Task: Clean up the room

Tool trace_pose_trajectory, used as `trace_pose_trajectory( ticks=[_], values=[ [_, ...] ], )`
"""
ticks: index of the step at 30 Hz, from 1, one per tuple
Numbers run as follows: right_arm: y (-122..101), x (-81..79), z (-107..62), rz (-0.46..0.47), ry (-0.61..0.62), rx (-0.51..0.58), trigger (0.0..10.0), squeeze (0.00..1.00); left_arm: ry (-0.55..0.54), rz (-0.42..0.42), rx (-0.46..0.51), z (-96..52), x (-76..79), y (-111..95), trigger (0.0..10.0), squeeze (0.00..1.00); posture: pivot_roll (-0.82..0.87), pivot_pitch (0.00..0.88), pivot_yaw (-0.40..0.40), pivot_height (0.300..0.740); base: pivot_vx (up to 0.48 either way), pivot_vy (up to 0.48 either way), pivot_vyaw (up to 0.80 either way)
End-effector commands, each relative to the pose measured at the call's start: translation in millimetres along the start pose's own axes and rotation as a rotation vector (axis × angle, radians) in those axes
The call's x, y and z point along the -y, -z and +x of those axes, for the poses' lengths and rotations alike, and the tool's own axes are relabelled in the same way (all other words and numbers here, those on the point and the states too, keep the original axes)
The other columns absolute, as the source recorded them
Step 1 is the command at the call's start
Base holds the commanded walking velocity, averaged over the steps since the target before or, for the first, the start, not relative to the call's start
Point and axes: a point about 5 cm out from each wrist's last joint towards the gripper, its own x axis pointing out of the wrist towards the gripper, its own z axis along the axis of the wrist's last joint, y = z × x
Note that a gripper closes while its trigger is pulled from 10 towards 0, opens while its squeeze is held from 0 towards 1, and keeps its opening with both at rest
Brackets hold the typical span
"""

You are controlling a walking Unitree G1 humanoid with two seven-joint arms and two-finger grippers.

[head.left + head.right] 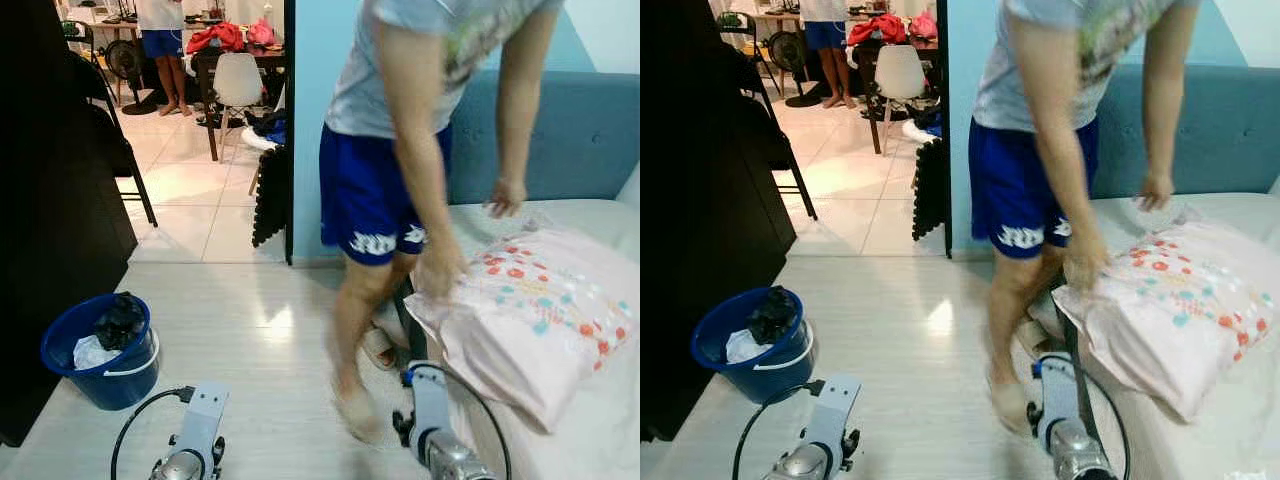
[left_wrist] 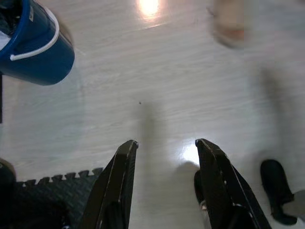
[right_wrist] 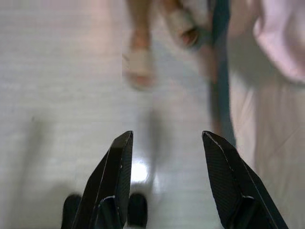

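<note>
1. Pale floor (image 1: 250,350) runs ahead of both grippers.
2. Left gripper (image 2: 164,157) and right gripper (image 3: 167,152) hang low, fingers apart, holding nothing.
3. Blue bucket (image 1: 100,350) of rags waits ahead-left of the left gripper.
4. A person (image 1: 400,150) straightens the pillow (image 1: 530,310) on the bed (image 1: 600,420), right of the right gripper.

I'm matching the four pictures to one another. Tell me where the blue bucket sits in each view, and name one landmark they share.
Left eye view: blue bucket at lower left, on the floor beside the dark cabinet.
Right eye view: lower left again, a little higher in the picture.
Left wrist view: upper left corner, cut by the edge.
Right wrist view: not in it.
Shared landmark: the pale wood-look floor.
</note>
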Motion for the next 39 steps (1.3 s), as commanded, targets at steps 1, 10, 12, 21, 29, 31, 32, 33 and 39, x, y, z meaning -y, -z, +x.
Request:
trace_pose_trajectory(
  ticks=[1, 10, 12, 21, 29, 31, 32, 33, 39],
  values=[
    [-12, -2.5, 1.4, 0.025, -0.003, 0.055, 10.0, 0.00, -0.026, -0.032, 0.012, -2.0, -8.1, 4, 10.0, 0.00, 0.01, 0.000, -0.071, 0.740, 0.000, 0.000, 0.00],
    [-32, -20.5, 0.4, -0.095, -0.055, 0.191, 10.0, 0.00, -0.102, -0.097, 0.148, -8.9, -32.3, -1, 10.0, 0.00, 0.03, 0.000, -0.113, 0.740, 0.000, 0.000, 0.00],
    [-35, -22.1, -0.9, -0.091, -0.050, 0.234, 10.0, 0.00, -0.150, -0.103, 0.191, -11.9, -41.9, -5, 10.0, 0.00, 0.04, 0.000, -0.122, 0.740, 0.000, 0.000, 0.00],
    [-22, -20.1, -6.8, 0.059, -0.033, 0.256, 10.0, 0.00, -0.183, -0.154, 0.392, -17.8, -48.7, -48, 10.0, 0.00, 0.08, 0.000, -0.119, 0.740, 0.000, 0.000, 0.00],
    [-26, -12.9, -12.6, 0.084, 0.043, 0.349, 10.0, 0.00, -0.112, -0.101, 0.444, -13.3, -33.5, -78, 10.0, 0.00, 0.06, 0.000, -0.071, 0.740, 0.000, 0.000, 0.00],
    [-28, -12.4, -12.9, 0.093, 0.044, 0.359, 10.0, 0.00, -0.115, -0.110, 0.447, -13.6, -33.0, -81, 10.0, 0.00, 0.06, 0.000, -0.053, 0.740, 0.000, 0.000, 0.00],
    [-30, -12.7, -13.3, 0.080, 0.045, 0.373, 10.0, 0.00, -0.109, -0.103, 0.453, -14.0, -32.6, -84, 10.0, 0.00, 0.06, 0.000, -0.034, 0.740, 0.000, 0.000, 0.00],
    [-32, -13.0, -13.7, 0.069, 0.044, 0.384, 10.0, 0.00, -0.104, -0.096, 0.457, -14.7, -32.5, -86, 10.0, 0.00, 0.06, 0.000, -0.029, 0.740, 0.000, 0.000, 0.00],
    [-37, -17.2, -15.6, 0.023, 0.019, 0.413, 10.0, 0.00, -0.096, -0.101, 0.469, -16.0, -36.4, -94, 10.0, 0.00, 0.04, 0.000, -0.007, 0.740, 0.000, 0.000, 0.00]
  ],
)
